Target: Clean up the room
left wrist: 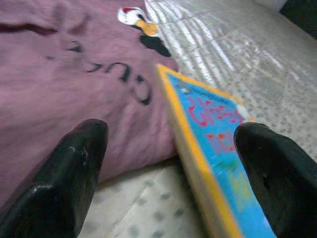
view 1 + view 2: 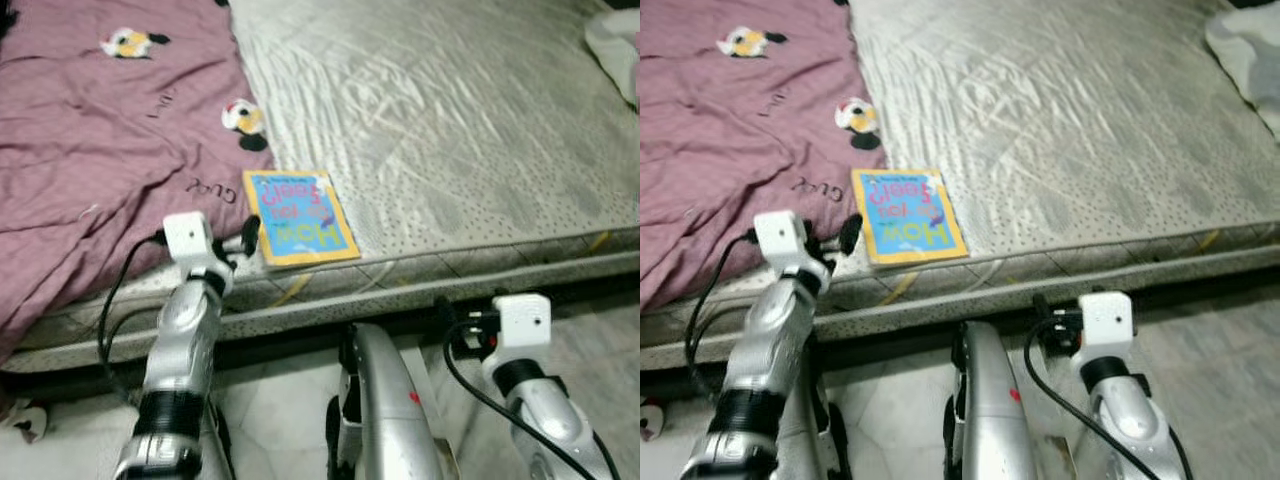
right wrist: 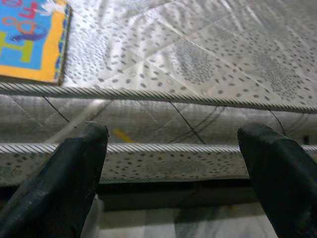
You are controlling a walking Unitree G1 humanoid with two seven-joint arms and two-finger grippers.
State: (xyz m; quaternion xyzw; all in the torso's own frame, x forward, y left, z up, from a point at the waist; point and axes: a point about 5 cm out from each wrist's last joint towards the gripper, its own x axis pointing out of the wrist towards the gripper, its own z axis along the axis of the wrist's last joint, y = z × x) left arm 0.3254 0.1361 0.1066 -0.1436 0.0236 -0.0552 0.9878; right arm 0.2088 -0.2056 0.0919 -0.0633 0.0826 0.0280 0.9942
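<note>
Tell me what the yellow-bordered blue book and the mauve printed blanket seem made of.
The yellow-bordered blue book: likely stiff board with a printed, slightly glossy cover, judging by its thick flat edge. The mauve printed blanket: soft matte woven fabric, as it creases and drapes over the mattress edge.

We're in a bedroom of a home here. A wide bed (image 2: 520, 255) sits low to a pale tiled floor (image 2: 270, 410), its quilted grey mattress (image 2: 450, 130) bare and piped along the edge. A mauve blanket (image 2: 90, 150) printed with cartoon birds is rumpled across one side, and a children's picture book (image 2: 298, 217) with a yellow border lies at the mattress edge. A pale bundle of bedding (image 2: 612, 45) sits at the far corner.
</note>
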